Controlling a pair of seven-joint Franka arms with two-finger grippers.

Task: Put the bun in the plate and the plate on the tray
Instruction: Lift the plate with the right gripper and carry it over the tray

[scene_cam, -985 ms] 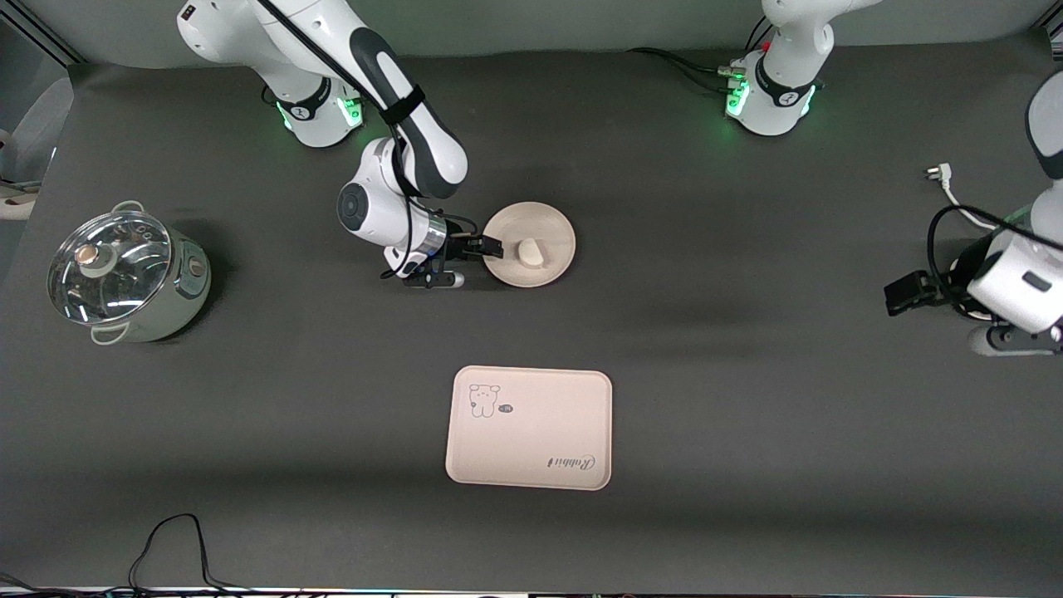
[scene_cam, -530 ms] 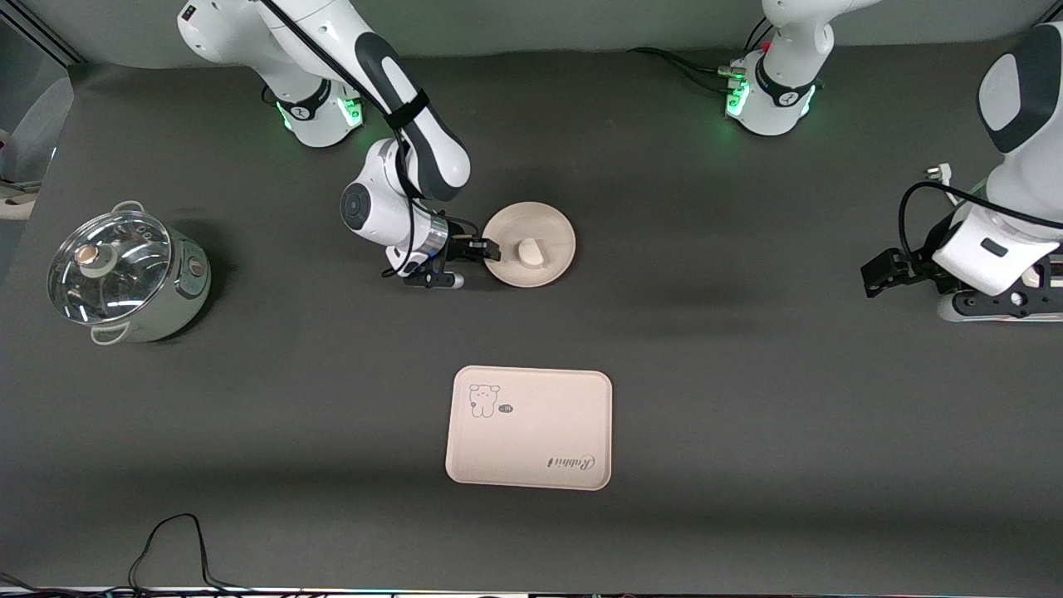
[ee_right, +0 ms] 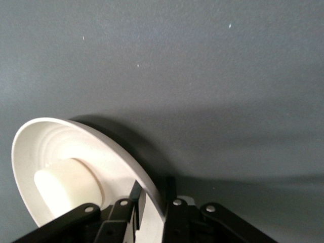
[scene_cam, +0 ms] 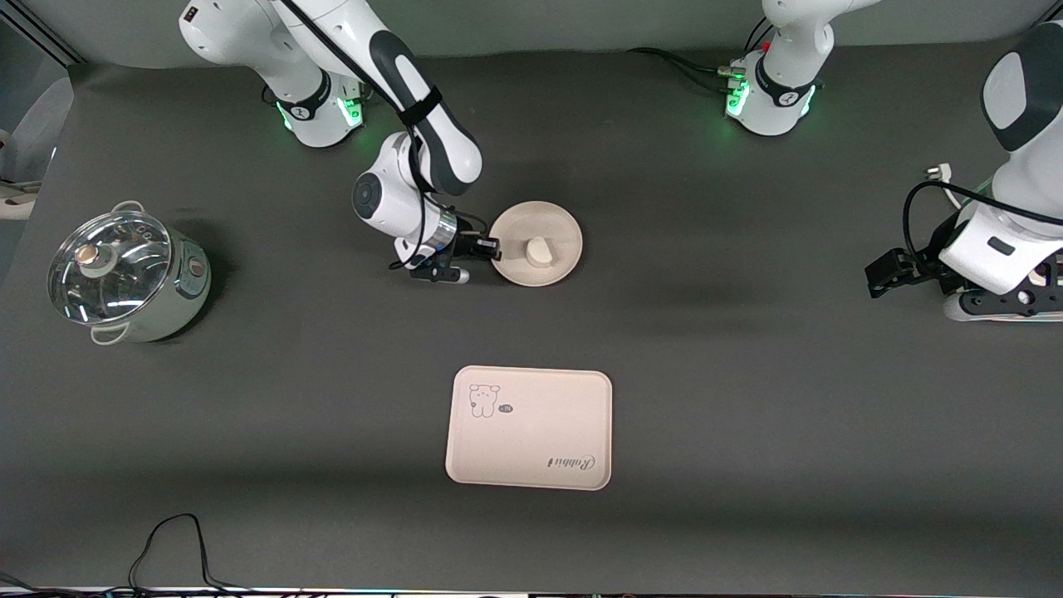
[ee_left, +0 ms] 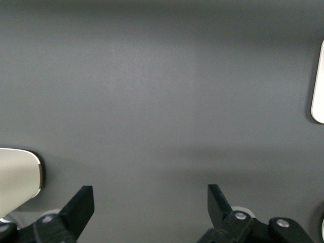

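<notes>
Right tool closing on the rim of the plate, at the edge toward the right arm's end of the surface. Bun sitting in the plate, near its middle, a short way from the closing fingers and not touched by them. In the right wrist view, rim of the plate seen passing between the two fingers, bun lying in the dish just past them; plate tilted in that view, with a dark shadow under its raised edge. Whether the whole plate is off the surface, hard to tell from the front view.

Tray flat on the surface, well apart from the plate and nearer to the front camera, bear drawing and script lettering showing, nothing on it.

Left tool waiting over the surface at the left arm's end, well apart from plate, bun and tray; fingers spread wide with only dark surface between them in the left wrist view. Pale shapes at the edges of that view cut off, not identifiable.

Lidded pot standing at the right arm's end. Right tool's own fingertips partly hidden by the plate rim in the front view.
</notes>
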